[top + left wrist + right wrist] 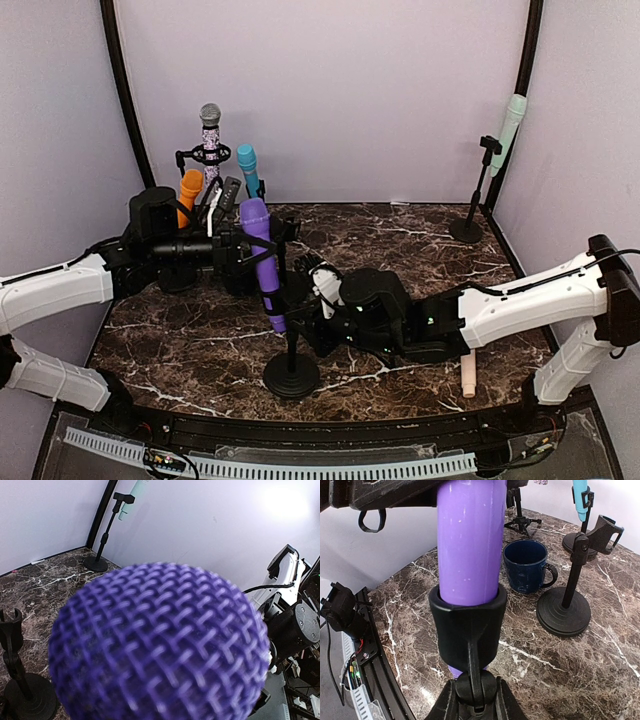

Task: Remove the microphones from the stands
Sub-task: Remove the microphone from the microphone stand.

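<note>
Grip set: left gripper (250, 245) pinches the barrel of the purple mesh-headed microphone (268, 290) above the black plastic clip (467, 625) that holds it, right gripper (475, 702) clamps the black round-based stand (291, 375) at the pivot just below. Best drawn straight out along the barrel's own tilt, stand pinned down; a sideways pull would likely wedge it in the clip or tip the base.
</note>
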`<state>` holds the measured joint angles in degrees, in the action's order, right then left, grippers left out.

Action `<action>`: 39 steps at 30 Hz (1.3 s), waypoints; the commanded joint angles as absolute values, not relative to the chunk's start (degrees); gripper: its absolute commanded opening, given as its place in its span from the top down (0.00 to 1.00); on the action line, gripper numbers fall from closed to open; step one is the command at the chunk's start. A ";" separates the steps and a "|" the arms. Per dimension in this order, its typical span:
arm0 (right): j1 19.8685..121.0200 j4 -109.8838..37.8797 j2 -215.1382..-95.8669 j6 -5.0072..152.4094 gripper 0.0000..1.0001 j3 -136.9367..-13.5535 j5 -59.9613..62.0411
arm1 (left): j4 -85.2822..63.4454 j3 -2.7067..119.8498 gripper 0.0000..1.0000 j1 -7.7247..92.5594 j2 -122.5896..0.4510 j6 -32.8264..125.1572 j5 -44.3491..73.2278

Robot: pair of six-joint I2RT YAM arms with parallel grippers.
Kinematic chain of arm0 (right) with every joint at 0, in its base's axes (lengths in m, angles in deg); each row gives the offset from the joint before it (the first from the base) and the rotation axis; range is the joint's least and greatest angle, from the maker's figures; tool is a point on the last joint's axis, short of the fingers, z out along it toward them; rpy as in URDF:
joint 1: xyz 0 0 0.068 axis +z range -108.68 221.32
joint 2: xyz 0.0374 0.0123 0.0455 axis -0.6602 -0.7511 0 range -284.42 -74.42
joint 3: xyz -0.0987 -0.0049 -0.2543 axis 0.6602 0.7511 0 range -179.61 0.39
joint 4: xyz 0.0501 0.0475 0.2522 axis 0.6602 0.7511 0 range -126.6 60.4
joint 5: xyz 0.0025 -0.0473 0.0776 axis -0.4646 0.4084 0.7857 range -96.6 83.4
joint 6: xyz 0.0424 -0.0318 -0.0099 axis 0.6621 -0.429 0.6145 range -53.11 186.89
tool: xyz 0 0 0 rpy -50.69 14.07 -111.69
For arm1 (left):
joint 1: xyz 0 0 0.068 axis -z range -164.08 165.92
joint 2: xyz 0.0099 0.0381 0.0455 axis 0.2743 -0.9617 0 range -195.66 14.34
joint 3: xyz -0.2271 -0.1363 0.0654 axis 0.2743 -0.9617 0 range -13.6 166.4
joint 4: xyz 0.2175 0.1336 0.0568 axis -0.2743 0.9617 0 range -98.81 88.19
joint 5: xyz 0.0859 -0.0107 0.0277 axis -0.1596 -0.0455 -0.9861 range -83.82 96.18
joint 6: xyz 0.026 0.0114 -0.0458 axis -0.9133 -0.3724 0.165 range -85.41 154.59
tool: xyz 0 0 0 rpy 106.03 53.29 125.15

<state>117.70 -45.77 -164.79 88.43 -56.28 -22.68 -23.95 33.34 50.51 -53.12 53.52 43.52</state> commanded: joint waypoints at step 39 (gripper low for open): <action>120.42 -24.55 -167.41 89.23 1.00 -52.08 -16.29 | -33.04 43.72 1.00 41.83 -50.55 47.33 35.24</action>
